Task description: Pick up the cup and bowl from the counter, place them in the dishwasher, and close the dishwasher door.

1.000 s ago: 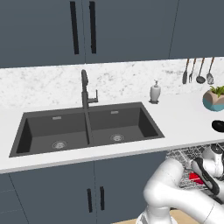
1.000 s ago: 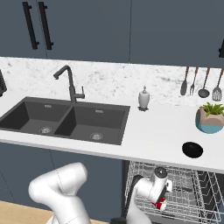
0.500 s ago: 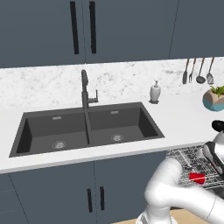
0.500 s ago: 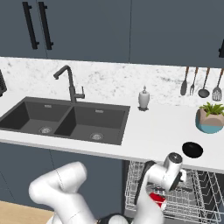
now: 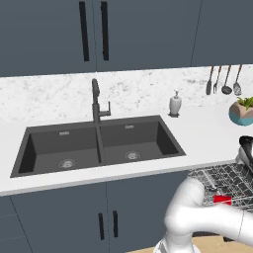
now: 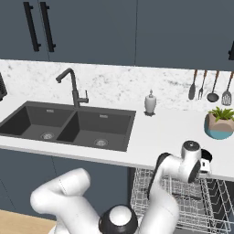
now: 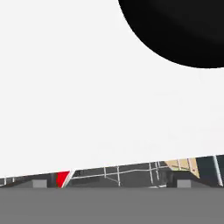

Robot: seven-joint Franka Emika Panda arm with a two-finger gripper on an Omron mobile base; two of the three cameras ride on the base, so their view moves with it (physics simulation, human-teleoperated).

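I see no brand, label or readable writing on anything here. The red cup (image 5: 223, 199) lies in the wire rack (image 5: 222, 180) of the open dishwasher (image 6: 192, 201) below the counter edge; in the hand view a sliver of it (image 7: 62, 178) shows at the bottom left among the rack wires. The black bowl (image 7: 183, 26) sits on the white marbled counter (image 6: 155, 132), and from the hand camera it fills the upper right corner, close ahead of me. From the left base view I catch only its dark edge (image 5: 245, 143) at the right border, near the counter's front edge. From the right base camera my gripper (image 6: 206, 165) hangs at the counter's front edge over the rack, and the arm hides most of the bowl there. I cannot make out the fingers in any picture, but the jaws are spread to their widest and I see nothing between them. A teal pot with a green plant (image 6: 220, 124) stands behind the bowl's spot, a white soap dispenser (image 6: 150, 103) sits beside the dark double sink (image 6: 68, 124) with its black faucet (image 6: 72, 87), and utensils (image 6: 210, 86) hang on the backsplash.
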